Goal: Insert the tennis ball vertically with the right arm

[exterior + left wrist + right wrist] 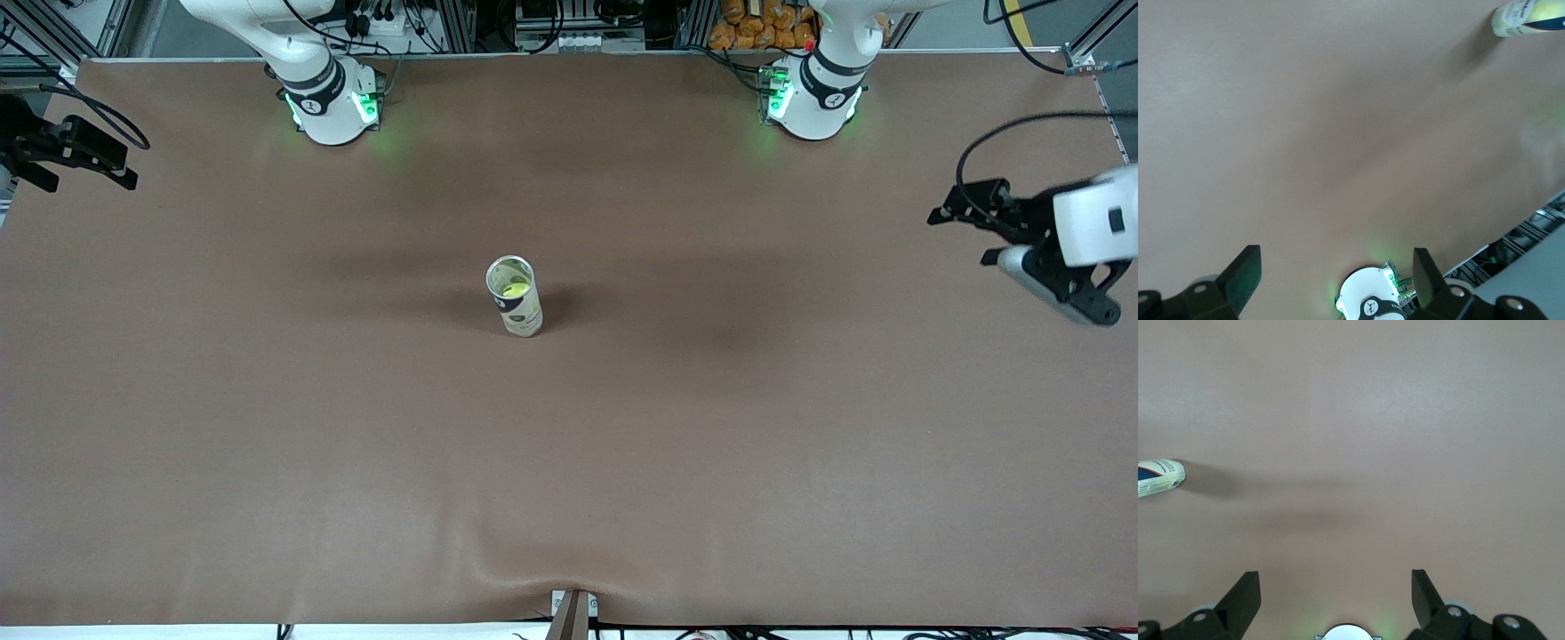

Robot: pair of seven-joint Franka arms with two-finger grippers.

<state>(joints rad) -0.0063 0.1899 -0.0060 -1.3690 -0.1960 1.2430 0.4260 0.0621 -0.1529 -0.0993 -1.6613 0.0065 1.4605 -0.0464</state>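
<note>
A brown table (267, 427) fills the front view. Near the frame's middle a can (515, 296) stands upright with its top open, and a yellow-green ball (515, 289) sits inside it, just below the rim.

The right gripper (53, 153) is at the upper left edge of the frame, over the right arm's end of the table and well apart from the can. In its own wrist view the two fingers (1245, 597) are spread wide with nothing between them, and the can (1159, 477) shows small at the middle left edge.

The left gripper (965, 227) is at the right edge of the frame, over the left arm's end of the table, also well apart from the can. Its fingers (1245, 277) are likewise spread and empty, and the can (1528, 18) shows in the upper right corner of its wrist view. The right arm waits at its end of the table, while the left arm is still pulling back toward its corner.
</note>
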